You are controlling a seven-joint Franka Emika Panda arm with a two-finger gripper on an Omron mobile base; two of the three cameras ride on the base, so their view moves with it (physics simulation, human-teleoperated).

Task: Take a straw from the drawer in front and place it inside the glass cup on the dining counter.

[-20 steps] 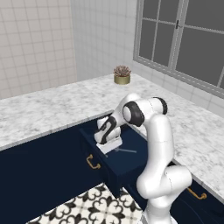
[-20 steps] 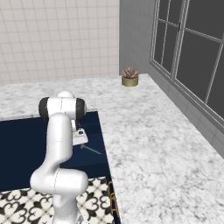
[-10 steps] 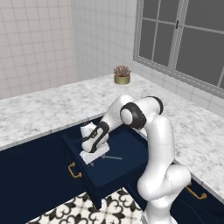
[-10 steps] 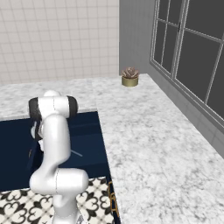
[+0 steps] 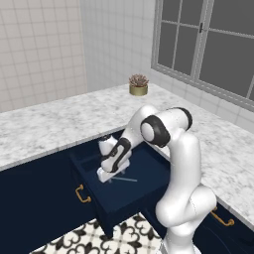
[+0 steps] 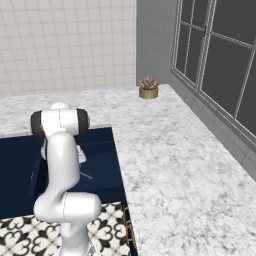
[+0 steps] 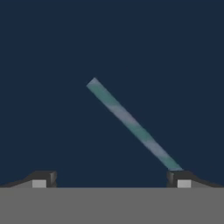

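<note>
The gripper (image 7: 111, 178) stood wide open and empty, low inside the open drawer (image 5: 149, 186). In the hand view the straw (image 7: 133, 125), a thin pale stick, lay flat on the navy drawer floor, slanting from between the fingertips toward the right one (image 7: 177, 177). The left base view added the drawer's curved brass handle (image 5: 81, 194). Farther back, on the veined marble surface (image 5: 54, 124), sat a small potted plant (image 5: 138, 85).
</note>
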